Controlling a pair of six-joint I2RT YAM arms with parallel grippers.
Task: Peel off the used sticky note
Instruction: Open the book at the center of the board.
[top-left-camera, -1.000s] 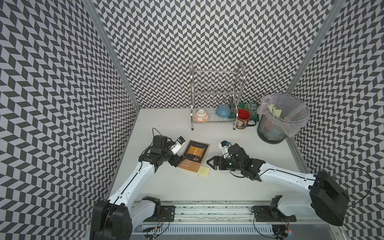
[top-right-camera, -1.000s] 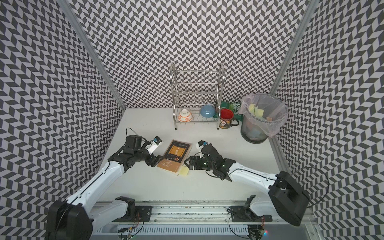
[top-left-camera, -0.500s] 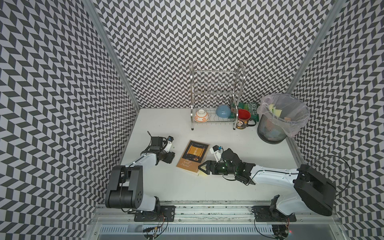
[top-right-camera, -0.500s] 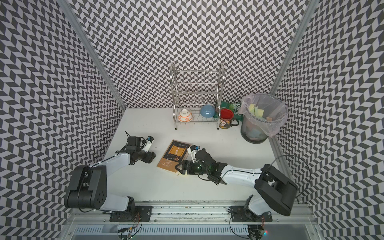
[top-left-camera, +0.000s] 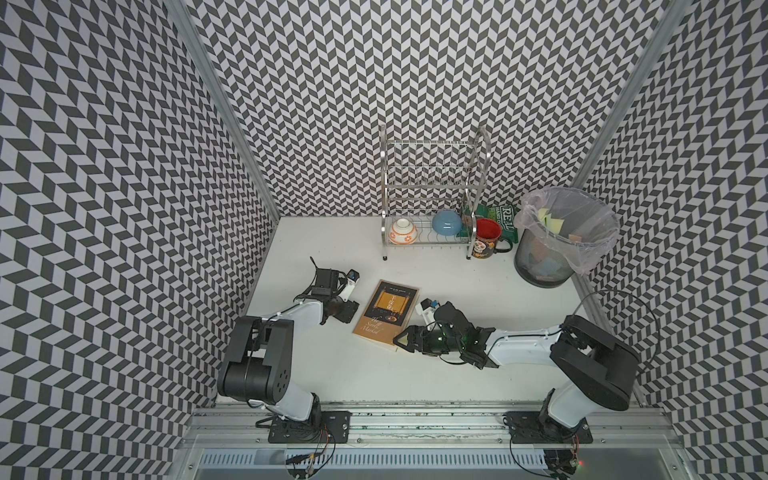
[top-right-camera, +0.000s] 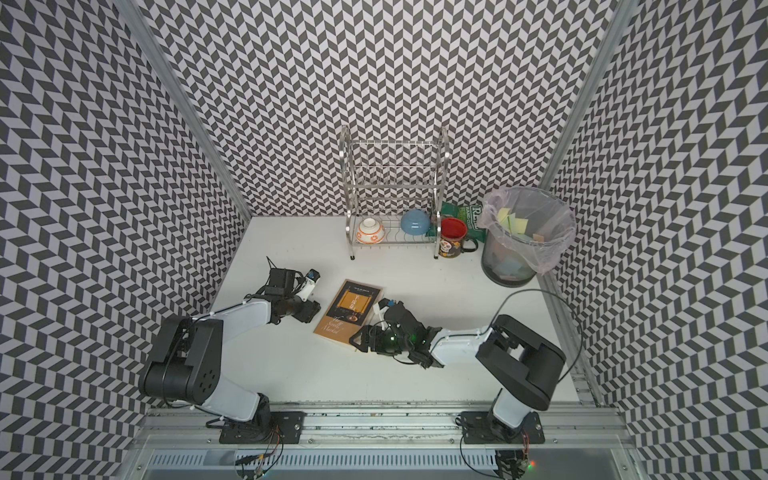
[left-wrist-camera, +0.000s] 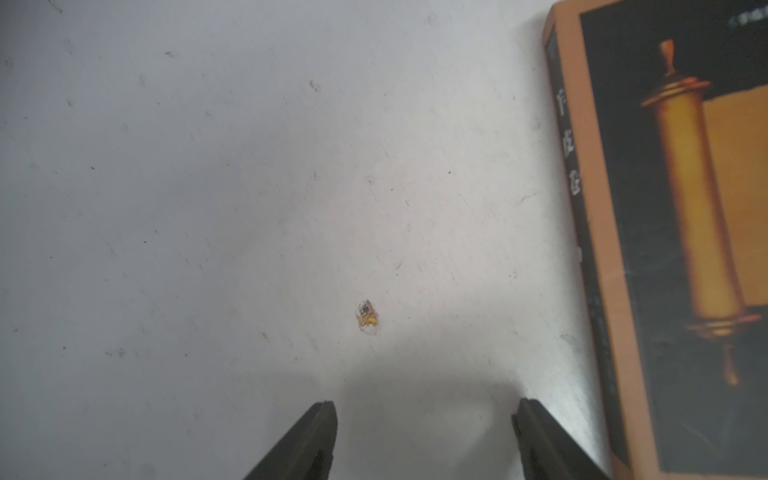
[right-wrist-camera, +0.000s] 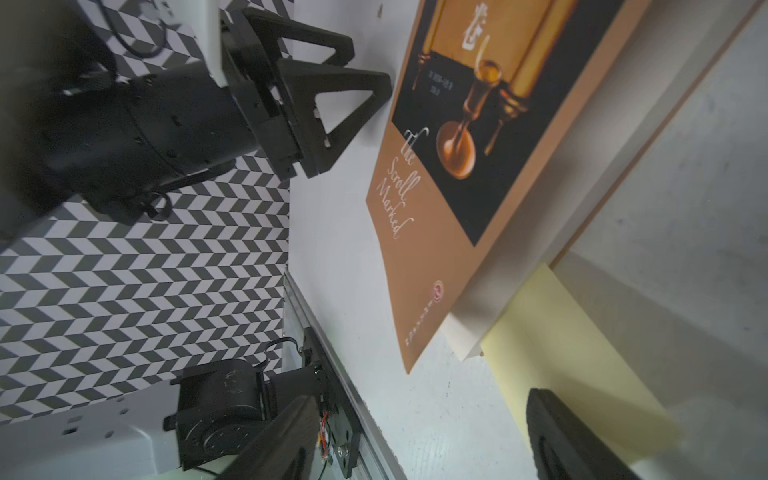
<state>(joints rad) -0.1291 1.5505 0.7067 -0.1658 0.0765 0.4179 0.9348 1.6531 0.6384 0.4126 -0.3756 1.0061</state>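
Black-and-white chevron walls (top-left-camera: 124, 208) close in a white counter (top-left-camera: 478, 291) on three sides. Near the middle of the counter lies a closed book (top-left-camera: 386, 313), its tan and black cover facing up; the right wrist view shows the title "The Scroll Marked".

The pale yellow sticky note (right-wrist-camera: 573, 353) pokes out from under the book at its near corner, on the side towards the right arm. In both top views the right end effector (top-left-camera: 401, 338) hides it almost entirely. That end effector sits low at this corner with its jaws spread and nothing between them. In the right wrist view one finger (right-wrist-camera: 573, 440) lies across the note's outer end. Whether it touches the paper cannot be told.

The left end effector (top-left-camera: 347, 309) is close beside the book's opposite long edge, the spine side. Its jaws are also spread, over bare counter. A tiny scrap (left-wrist-camera: 368, 318) lies on the counter ahead of its fingertips.

At the back stands a wire dish rack (top-left-camera: 432, 195), with a white-and-orange bowl (top-left-camera: 403, 231) and a blue bowl (top-left-camera: 445, 222) on its lowest shelf. A red mug (top-left-camera: 487, 239) stands just beside the rack, with a green packet (top-left-camera: 505, 218) behind it. A mesh bin (top-left-camera: 540, 266) with a clear liner stands in the far right corner, and yellow papers (top-left-camera: 550, 220) lie inside it.
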